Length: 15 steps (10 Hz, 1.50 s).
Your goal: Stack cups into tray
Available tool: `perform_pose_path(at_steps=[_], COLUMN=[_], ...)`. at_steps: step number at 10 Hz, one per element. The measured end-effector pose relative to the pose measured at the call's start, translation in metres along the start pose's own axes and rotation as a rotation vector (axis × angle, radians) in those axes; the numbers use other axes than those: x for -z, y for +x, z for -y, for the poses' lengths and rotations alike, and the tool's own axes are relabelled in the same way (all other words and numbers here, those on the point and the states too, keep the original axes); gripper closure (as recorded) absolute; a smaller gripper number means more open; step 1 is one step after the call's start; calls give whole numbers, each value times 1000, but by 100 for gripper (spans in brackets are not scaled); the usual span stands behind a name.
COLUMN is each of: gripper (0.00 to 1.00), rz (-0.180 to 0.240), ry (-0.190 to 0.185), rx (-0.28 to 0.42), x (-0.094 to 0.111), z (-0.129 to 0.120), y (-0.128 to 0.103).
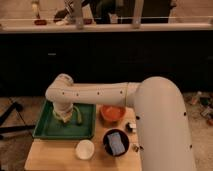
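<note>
Wooden table fronts dark cabinets. Gripper, left of centre, hangs low over the green tray; whether it grips anything cannot be told. Cream cup stands on the table below the tray, beside a dark bowl; orange bowl right of tray.

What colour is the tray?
The tray is dark green, clearest in the camera view; the hand is over it.

Table with tray, cup, bowls
</note>
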Motion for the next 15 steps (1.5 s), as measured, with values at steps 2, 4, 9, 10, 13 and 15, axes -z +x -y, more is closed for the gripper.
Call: perform_pose_path(at_steps=[2, 4, 9, 10, 13, 15], gripper=[96, 96, 96, 93, 81, 61], rz=[0, 0, 0, 0, 1, 1], ry=[0, 0, 0, 0, -2, -1], rx=[1, 1, 1, 1, 1, 1], x=[0, 0, 0, 0, -1, -1], z=[0, 0, 0, 0, 0, 0], y=[0, -1, -1, -1, -1, -1])
